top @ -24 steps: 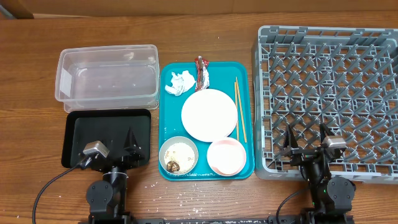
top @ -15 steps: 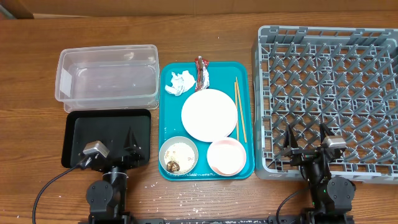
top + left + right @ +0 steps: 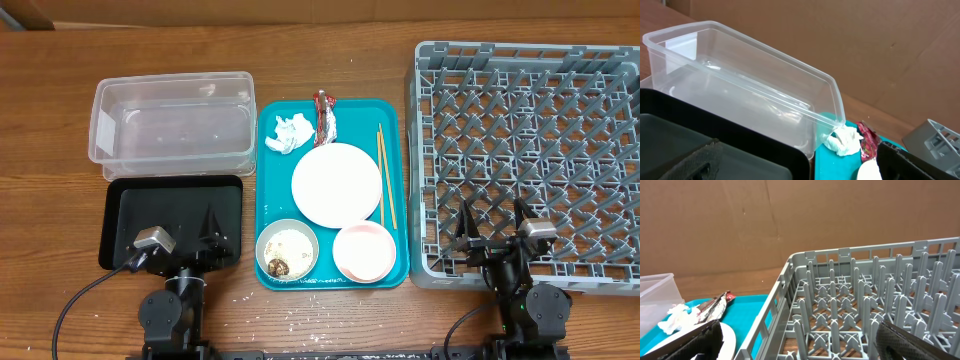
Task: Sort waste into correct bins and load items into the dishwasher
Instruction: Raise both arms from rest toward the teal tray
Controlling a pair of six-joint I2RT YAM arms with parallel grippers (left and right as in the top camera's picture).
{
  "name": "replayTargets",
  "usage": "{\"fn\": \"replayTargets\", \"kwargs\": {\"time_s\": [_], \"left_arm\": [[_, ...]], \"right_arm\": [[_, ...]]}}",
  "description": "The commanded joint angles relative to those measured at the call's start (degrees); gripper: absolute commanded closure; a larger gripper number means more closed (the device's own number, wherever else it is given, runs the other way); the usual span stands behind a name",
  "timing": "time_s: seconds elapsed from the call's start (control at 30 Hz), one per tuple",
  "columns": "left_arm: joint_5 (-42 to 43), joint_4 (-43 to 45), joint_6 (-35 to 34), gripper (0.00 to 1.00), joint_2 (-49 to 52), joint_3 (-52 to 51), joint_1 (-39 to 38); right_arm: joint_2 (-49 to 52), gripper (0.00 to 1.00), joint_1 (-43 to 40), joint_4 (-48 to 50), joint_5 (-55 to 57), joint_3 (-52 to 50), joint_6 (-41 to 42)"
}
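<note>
Nothing has moved since the earlier frames. Left gripper [image 3: 797, 148] hangs over the near edge of the black tray [image 3: 125, 225], jaws spread wide and empty. Right gripper [image 3: 492, 233] hangs over the near edge of the rack [image 3: 530, 140], likewise spread and empty. Teal tray [image 3: 270, 192], between the bins and the rack, carries the tissue [image 3: 288, 132] and wrapper [image 3: 324, 117] at its far end, the plate [image 3: 337, 184] at centre, chopsticks [image 3: 381, 180] along the plate's right side, and a whitish bowl [image 3: 272, 238] with scraps [image 3: 285, 252] beside a pink bowl [image 3: 363, 251] at the near end. Clear tub [image 3: 172, 122] sits behind the black tray.
</note>
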Motion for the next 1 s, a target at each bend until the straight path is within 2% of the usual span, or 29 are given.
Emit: {"fn": "replayTargets", "kwargs": {"time_s": [0.0,0.2,0.37,0.5,0.67,0.87,0.97], "left_arm": [[4.28,0.35,-0.55,0.0,-0.61,-0.37,0.26],[10.1,1.05,-9.25,0.0,-0.61,-0.37,0.26],[19.63,2.01,-8.63,0.0,-0.61,0.26,0.26],[23.06,0.07,-4.59,0.0,-0.59,5.01,0.26],[22.62,-14.62,2.51,0.0,5.25,20.94,0.26],[25.05,-40.57,5.92,0.0,32.79,51.74,0.24],[29.27,-51.69,10.88,0.0,46.27,67.47,0.26]], "right_arm": [[-0.42,0.0,-0.11,0.31,-0.24,-0.59,-0.02],[-0.42,0.0,-0.11,0.79,-2.84,-0.57,-0.02],[-0.42,0.0,-0.11,0.98,-7.91,0.52,-0.04],[-0.26,0.0,-0.11,-5.6,-9.11,7.72,-0.04],[5.07,0.0,-0.11,-18.38,-9.2,21.44,0.0],[25.4,0.0,-0.11,-37.92,-12.46,44.89,0.0],[36.74,0.0,-0.11,-47.58,-21.24,56.28,-0.02]]}}
